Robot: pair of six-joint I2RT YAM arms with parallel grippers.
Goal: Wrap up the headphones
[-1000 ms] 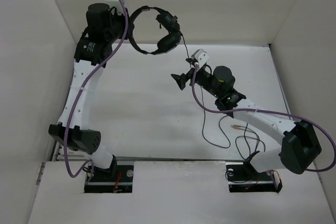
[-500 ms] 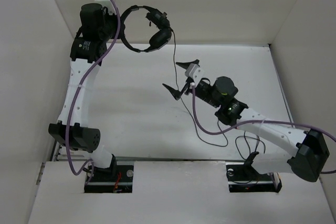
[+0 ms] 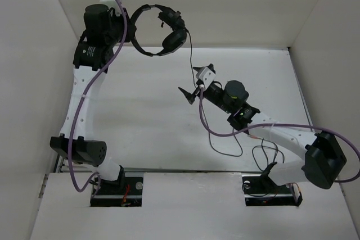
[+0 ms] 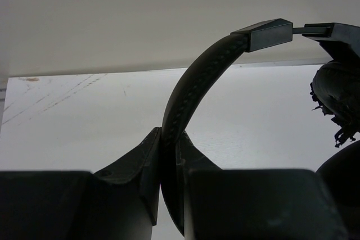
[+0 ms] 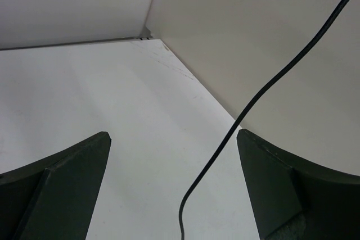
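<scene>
Inspecting the cell from above, we found the headphones (image 3: pixel 173 39) held clear of the worktop (image 3: pixel 140 111), high at the far left near the back wall. The left fingers (image 4: pixel 152 164) were drawn narrow and clamped on the headband (image 4: pixel 191 82) across its thin section, so that the 2 earcups hung free to one side. We judged this hold to be an anchor: it fixed the frame and left the cups and the cable exit unobstructed for winding.

The cable (image 3: pixel 191 54) dropped from the lower earcup, ran down past the right arm and lay in loose loops on the worktop. It ended at the reddish plug (image 3: pixel 254 136) beside the right forearm.

The right fingers (image 5: pixel 270 184) stood wide apart and held nothing. The right wrist view showed the cable passing between them, close to 1 of them; we could not tell whether it touched. We judged them to be stationed astride the cable in order to close on it and carry it round the headphones.

No turn of cable showed on the headband or cups, so we rated the wrapping as not begun. We noted 1 risk: the slack near the right arm could snag.
</scene>
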